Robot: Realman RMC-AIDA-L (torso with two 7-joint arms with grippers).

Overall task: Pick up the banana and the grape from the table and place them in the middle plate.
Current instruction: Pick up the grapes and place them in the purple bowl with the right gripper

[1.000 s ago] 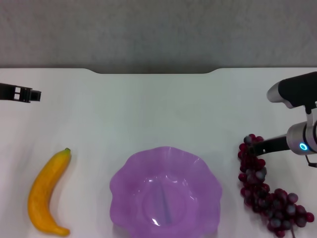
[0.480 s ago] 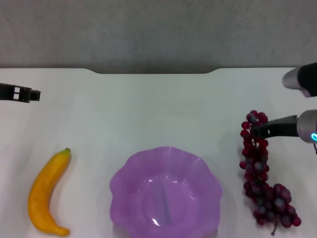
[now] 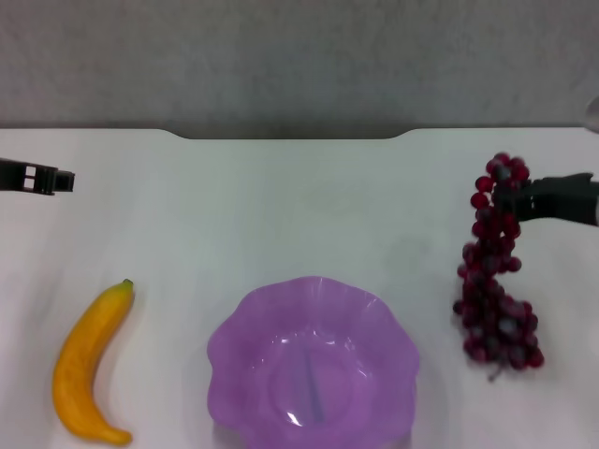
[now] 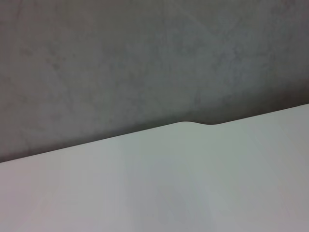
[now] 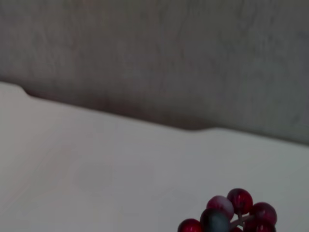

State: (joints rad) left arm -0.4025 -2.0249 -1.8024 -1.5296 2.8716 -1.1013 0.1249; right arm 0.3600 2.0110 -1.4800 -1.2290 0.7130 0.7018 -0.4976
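Right gripper [image 3: 513,198] sits over the right side of the table [image 3: 299,206], reaching in from the right edge, fingers pinched on the upper end of the grape bunch [image 3: 496,271]. The bunch hangs lengthwise below the gripper, top berries clustered around the dark fingers, lower end wider with a thin stem poking out at the bottom. Whether the lowest grapes touch the tabletop cannot be told from the head view. Bunch is to the right of the middle plate [image 3: 225,351], apart from it.

Right wrist view: only the top few berries of the grape bunch [image 5: 231,215] show, dark red with one greyish and one pale, against the white table [image 5: 96,164] and its notched far edge; the gripper's own fingers are not visible there.

Middle plate: translucent purple, scalloped rim, at the near edge of the table, centred. No fruit in it.

Banana [image 3: 89,365]: lies flat near the near-left corner, left of the plate and apart from it, green tip pointing toward the far edge, curve bowing to the left.

Left gripper [image 3: 54,178]: near the left edge, well away from the banana; finger state cannot be told. Left wrist view shows bare table [image 4: 193,183] and the notch only.
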